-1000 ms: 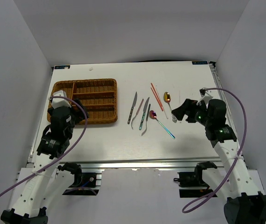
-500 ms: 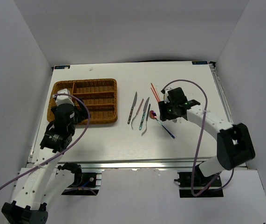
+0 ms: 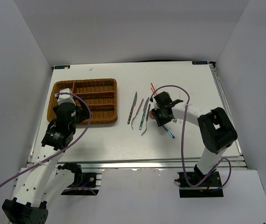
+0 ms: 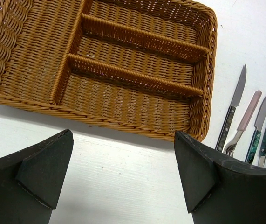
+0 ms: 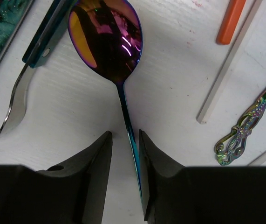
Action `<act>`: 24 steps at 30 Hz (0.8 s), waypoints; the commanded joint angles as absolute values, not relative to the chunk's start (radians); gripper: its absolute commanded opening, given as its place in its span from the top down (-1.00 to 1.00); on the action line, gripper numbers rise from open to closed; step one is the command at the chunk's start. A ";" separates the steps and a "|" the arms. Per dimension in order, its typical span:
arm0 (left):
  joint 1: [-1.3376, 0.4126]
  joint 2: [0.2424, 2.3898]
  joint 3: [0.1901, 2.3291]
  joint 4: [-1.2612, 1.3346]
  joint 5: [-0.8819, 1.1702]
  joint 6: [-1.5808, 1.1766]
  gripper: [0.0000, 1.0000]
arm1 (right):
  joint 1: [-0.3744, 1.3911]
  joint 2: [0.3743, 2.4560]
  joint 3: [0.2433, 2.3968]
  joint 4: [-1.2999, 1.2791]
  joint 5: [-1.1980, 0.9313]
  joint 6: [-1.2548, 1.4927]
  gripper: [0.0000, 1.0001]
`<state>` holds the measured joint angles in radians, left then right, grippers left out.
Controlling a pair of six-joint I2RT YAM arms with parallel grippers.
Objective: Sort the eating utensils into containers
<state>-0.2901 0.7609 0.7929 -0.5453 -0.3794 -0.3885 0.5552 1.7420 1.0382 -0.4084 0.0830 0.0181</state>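
Two dark fingers of the right gripper (image 5: 124, 134) stand close on either side of the rainbow spoon (image 5: 107, 42), at its thin stem. A sliver of table (image 5: 179, 93) shows at one side, so nothing is clamped yet. The stem probably suits them better than the broad bowl at 12 o'clock. A fork (image 5: 11, 107) lies at 9 o'clock and a white stick (image 5: 226, 70) at 2. An ornate handle (image 5: 244, 130) lies at 3, its bowl cut off. The spoon's tail vanishes under the fingers. The left gripper (image 4: 123, 135), spread wide and empty, hovers at the 6 o'clock rim of the wicker tray (image 4: 100, 120), well apart at the spoon's 9 o'clock.
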 commanded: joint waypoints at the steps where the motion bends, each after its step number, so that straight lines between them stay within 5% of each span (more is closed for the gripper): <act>1: -0.288 0.761 0.790 -0.535 -0.367 -0.379 -0.96 | 0.558 1.782 1.048 -0.405 0.106 0.006 0.32; 9: -0.288 0.761 0.792 -0.538 -0.368 -0.379 -0.96 | 0.561 1.830 1.045 -0.466 0.058 0.011 0.80; 10: -0.288 0.761 0.792 -0.537 -0.368 -0.379 -0.96 | 0.563 1.807 1.040 -0.466 0.060 0.014 0.99; 24: -0.288 0.712 0.798 -0.558 -0.455 -0.402 -0.96 | 0.676 1.620 1.250 -0.477 -0.049 -0.050 1.00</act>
